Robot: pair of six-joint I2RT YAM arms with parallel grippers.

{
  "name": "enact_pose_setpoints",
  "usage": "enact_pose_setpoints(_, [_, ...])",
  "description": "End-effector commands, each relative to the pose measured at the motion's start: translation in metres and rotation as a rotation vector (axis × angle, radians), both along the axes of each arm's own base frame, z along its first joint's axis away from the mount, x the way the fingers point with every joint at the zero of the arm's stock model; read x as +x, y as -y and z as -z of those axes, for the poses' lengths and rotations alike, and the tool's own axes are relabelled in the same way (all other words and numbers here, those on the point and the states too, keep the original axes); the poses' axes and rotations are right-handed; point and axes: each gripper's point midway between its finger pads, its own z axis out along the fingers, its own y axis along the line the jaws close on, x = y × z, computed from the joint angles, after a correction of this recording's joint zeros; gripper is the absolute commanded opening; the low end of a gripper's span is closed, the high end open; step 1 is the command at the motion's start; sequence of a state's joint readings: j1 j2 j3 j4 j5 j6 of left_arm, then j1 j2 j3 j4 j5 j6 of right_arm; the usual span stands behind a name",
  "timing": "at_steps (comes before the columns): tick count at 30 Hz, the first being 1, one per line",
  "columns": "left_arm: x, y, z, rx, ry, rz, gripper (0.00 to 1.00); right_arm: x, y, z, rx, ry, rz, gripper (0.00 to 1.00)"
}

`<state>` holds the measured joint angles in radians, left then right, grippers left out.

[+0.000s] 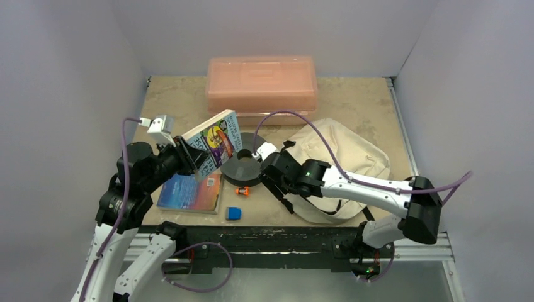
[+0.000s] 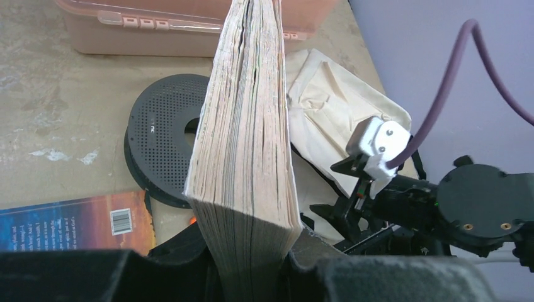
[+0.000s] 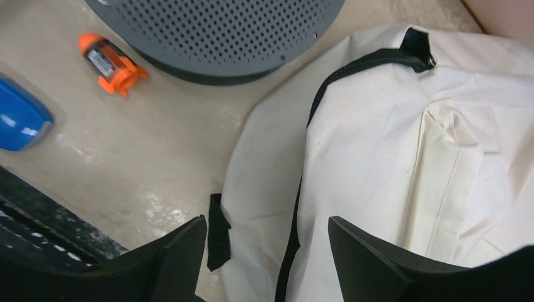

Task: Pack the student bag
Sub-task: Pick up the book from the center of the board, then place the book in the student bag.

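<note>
Student bag (image 1: 352,154) lying at table's right, beside grey disc (image 1: 242,167). Overhead, I'm seeing left gripper (image 1: 189,158) clamping paperback (image 1: 217,139); wrist camera showing page edges (image 2: 245,126). Right gripper (image 3: 267,236) hanging wide open over bag zip (image 3: 352,66), empty.

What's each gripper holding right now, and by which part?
The left gripper clamps the paperback book across both covers, at the end nearest its wrist. The right gripper is open over the student bag, holding nothing.

cream student bag (image 1: 343,154) lies slumped on the table's right side.
</note>
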<state>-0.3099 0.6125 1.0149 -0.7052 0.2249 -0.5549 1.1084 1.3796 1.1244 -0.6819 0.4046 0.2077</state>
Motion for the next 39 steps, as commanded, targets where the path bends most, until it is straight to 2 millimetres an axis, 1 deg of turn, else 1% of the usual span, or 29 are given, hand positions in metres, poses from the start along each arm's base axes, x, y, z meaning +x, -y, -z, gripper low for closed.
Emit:
enact_pose_setpoints(1, [0.005, 0.0, -0.035, -0.024, 0.128, -0.005, 0.0, 0.01, 0.025, -0.001, -0.16, 0.079, 0.066, 0.72])
enact_pose_setpoints(2, [0.005, 0.0, -0.035, -0.023, 0.127, -0.002, 0.0, 0.01, 0.029, 0.004, -0.19, 0.083, 0.077, 0.7])
enact_pose_setpoints(4, [0.006, 0.001, -0.035, -0.023, 0.124, 0.003, 0.0, 0.015, 0.038, 0.003, -0.232, 0.111, 0.122, 0.66])
enact_pose_setpoints(6, [0.006, 0.003, -0.034, -0.023, 0.116, 0.009, 0.0, 0.018, 0.042, -0.005, -0.216, 0.141, 0.164, 0.55])
enact_pose_setpoints(7, [0.007, 0.003, -0.033, -0.024, 0.114, 0.013, 0.0, 0.019, 0.041, -0.012, -0.185, 0.153, 0.178, 0.44])
enact_pose_setpoints(9, [0.008, 0.005, -0.031, -0.024, 0.103, 0.02, 0.0, 0.023, 0.043, -0.03, -0.109, 0.201, 0.21, 0.28])
enact_pose_setpoints(10, [0.008, 0.006, -0.03, -0.025, 0.099, 0.024, 0.0, 0.025, 0.045, -0.037, -0.08, 0.22, 0.224, 0.17])
enact_pose_setpoints(11, [0.008, 0.007, -0.029, -0.027, 0.094, 0.028, 0.0, 0.028, 0.049, -0.044, -0.051, 0.232, 0.247, 0.02])
enact_pose_setpoints(12, [0.008, 0.008, -0.029, -0.032, 0.09, 0.033, 0.0, 0.032, 0.055, -0.051, -0.014, 0.235, 0.284, 0.0])
enact_pose_setpoints(14, [0.008, 0.014, -0.027, -0.05, 0.074, 0.057, 0.0, 0.041, 0.064, -0.063, 0.086, 0.218, 0.327, 0.0])
enact_pose_setpoints(16, [0.006, 0.023, -0.023, -0.078, 0.043, 0.105, 0.0, 0.05, 0.07, -0.075, 0.215, 0.193, 0.338, 0.0])
enact_pose_setpoints(18, [0.002, 0.041, -0.014, -0.143, -0.026, 0.188, 0.0, 0.054, 0.071, -0.088, 0.344, 0.17, 0.318, 0.0])
enact_pose_setpoints(19, [0.0, 0.05, -0.009, -0.188, -0.064, 0.234, 0.0, 0.054, 0.068, -0.093, 0.412, 0.136, 0.287, 0.0])
enact_pose_setpoints(21, [-0.002, 0.069, 0.0, -0.297, -0.135, 0.312, 0.0, 0.058, 0.071, -0.098, 0.486, 0.104, 0.28, 0.0])
enact_pose_setpoints(23, [-0.002, 0.081, 0.014, -0.41, -0.216, 0.349, 0.0, 0.061, 0.074, -0.097, 0.509, 0.085, 0.295, 0.0])
enact_pose_setpoints(25, [-0.003, 0.09, 0.022, -0.513, -0.268, 0.367, 0.0, 0.063, 0.075, -0.096, 0.53, 0.072, 0.31, 0.0])
enact_pose_setpoints(27, [-0.007, 0.101, 0.023, -0.578, -0.289, 0.385, 0.0, 0.065, 0.076, -0.096, 0.557, 0.069, 0.319, 0.0])
enact_pose_setpoints(29, [-0.01, 0.112, 0.028, -0.603, -0.328, 0.371, 0.0, 0.065, 0.073, -0.099, 0.581, 0.068, 0.315, 0.0])
enact_pose_setpoints(33, [-0.011, 0.139, 0.03, -0.669, -0.392, 0.353, 0.0, 0.068, 0.073, -0.102, 0.592, 0.078, 0.321, 0.0])
enact_pose_setpoints(36, [0.0, 0.161, 0.048, -0.698, -0.533, 0.279, 0.0, 0.07, 0.075, -0.107, 0.591, 0.095, 0.329, 0.0])
enact_pose_setpoints(39, [0.007, 0.186, 0.065, -0.726, -0.693, 0.242, 0.0, 0.07, 0.076, -0.12, 0.613, 0.125, 0.325, 0.0])
